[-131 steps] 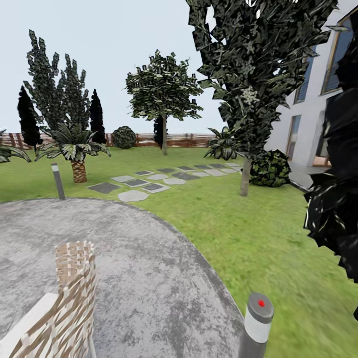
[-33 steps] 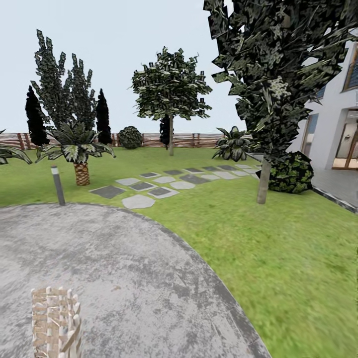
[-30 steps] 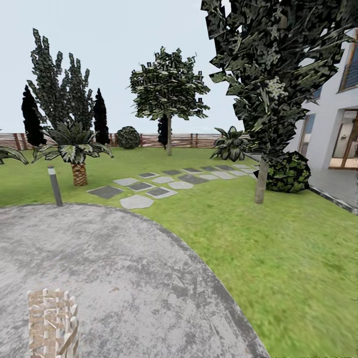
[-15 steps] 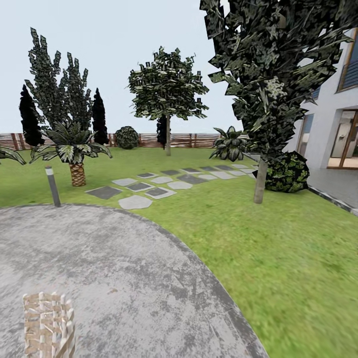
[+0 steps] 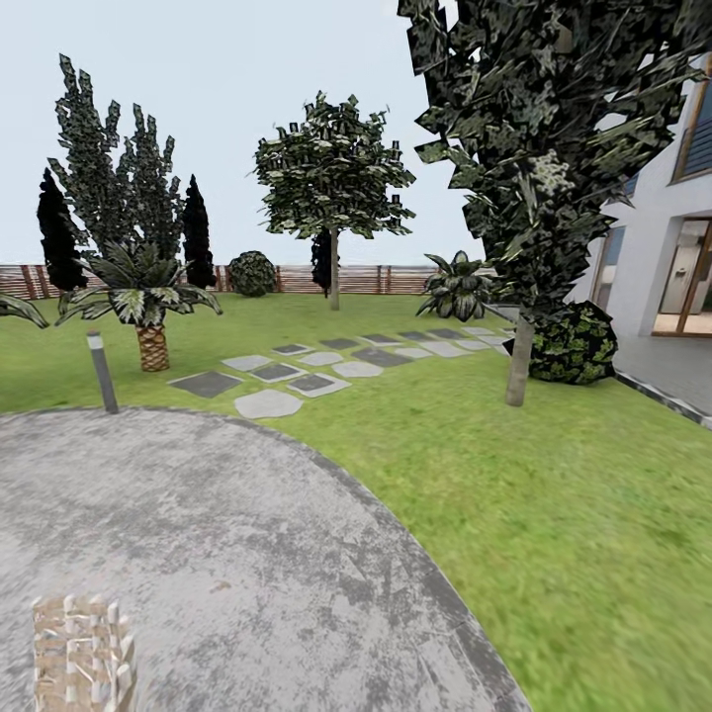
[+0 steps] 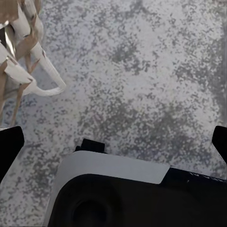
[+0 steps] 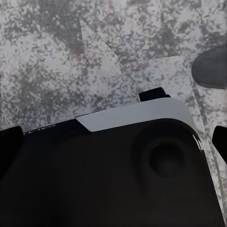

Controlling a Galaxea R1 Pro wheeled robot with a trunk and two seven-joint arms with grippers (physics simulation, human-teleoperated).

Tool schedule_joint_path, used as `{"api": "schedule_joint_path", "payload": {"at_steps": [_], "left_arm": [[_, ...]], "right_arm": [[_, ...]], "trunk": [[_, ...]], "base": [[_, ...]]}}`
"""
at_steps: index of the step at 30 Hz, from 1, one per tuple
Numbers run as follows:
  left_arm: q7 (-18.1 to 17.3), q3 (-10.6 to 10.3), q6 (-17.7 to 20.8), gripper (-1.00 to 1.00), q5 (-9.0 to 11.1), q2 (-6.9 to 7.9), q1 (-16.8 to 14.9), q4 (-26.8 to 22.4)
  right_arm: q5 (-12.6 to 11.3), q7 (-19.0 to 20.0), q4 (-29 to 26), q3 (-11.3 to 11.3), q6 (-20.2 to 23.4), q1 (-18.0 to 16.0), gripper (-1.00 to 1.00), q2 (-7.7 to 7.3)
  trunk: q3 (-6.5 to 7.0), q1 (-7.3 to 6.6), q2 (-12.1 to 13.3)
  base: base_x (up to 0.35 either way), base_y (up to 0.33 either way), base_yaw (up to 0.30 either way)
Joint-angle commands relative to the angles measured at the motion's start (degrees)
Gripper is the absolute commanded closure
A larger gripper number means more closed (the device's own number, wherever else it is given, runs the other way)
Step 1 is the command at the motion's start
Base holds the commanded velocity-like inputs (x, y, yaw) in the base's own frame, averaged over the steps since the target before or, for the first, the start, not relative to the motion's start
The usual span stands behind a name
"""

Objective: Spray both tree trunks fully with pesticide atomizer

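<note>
I look out over the garden lawn (image 5: pixel 554 514). Several trees stand on it. The nearest tree (image 5: pixel 554 148) rises at the right, its grey-brown trunk (image 5: pixel 517 364) beside a round bush. Another tree (image 5: pixel 333 178) stands mid-lawn, its thin trunk (image 5: pixel 333 282) before the fence. The pesticide atomizer is out of view. In the left wrist view my left gripper (image 6: pixel 113 144) is open over grey paving, its black fingertips (image 6: pixel 9 149) wide apart. The right gripper (image 7: pixel 113 142) is open too, with nothing between its fingertips (image 7: pixel 220 142).
Grey paved patch (image 5: pixel 227 554) spreads in front of me, with a wicker piece (image 5: pixel 79 653) at its near left, also the wicker (image 6: pixel 19 52) by my left hand. A short lamp post (image 5: pixel 102 371), stepping stones (image 5: pixel 297 371), a palm (image 5: pixel 148 307), a bush (image 5: pixel 569 341), a house (image 5: pixel 682 227) and the fence (image 5: pixel 386 280) ring the lawn.
The camera has moved: the whole picture has shifted, the wicker piece has slid lower, and the near lamp post and dark foliage at the right have left the picture.
</note>
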Motion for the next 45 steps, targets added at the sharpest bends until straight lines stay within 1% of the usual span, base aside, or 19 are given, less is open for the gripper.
{"api": "schedule_joint_path", "payload": {"at_steps": [1, 6, 18, 37, 45], "left_arm": [[-0.5, 0.3, -0.1, -1.00, 0.5, 0.01, 0.0, 0.1], [-0.5, 0.2, -0.1, -1.00, 0.5, 0.01, 0.0, 0.1], [-0.5, 0.2, -0.1, -1.00, 0.5, 0.01, 0.0, 0.1], [-0.5, 0.2, -0.1, -1.00, 0.5, 0.01, 0.0, 0.1], [-0.5, 0.2, -0.1, -1.00, 0.5, 0.01, 0.0, 0.1]], "right_arm": [[0.1, 0.3, 0.0, -0.5, -0.1, 0.0, -1.00, 0.02], [0.1, 0.3, 0.0, -0.5, -0.1, 0.0, -1.00, 0.02], [0.1, 0.3, 0.0, -0.4, -0.1, 0.0, -1.00, 0.04], [0.1, 0.3, 0.0, -0.4, -0.1, 0.0, -1.00, 0.03], [0.1, 0.3, 0.0, -0.4, -0.1, 0.0, -1.00, 0.02]], "trunk": [[-0.06, 0.02, 0.0], [-0.06, 0.02, 0.0], [-0.06, 0.02, 0.0], [-0.06, 0.02, 0.0], [-0.06, 0.02, 0.0]], "base": [[0.240, 0.000, -0.006], [0.150, 0.000, -0.094], [0.030, 0.000, -0.030], [0.163, 0.000, -0.001], [0.061, 0.000, -0.007]]}}
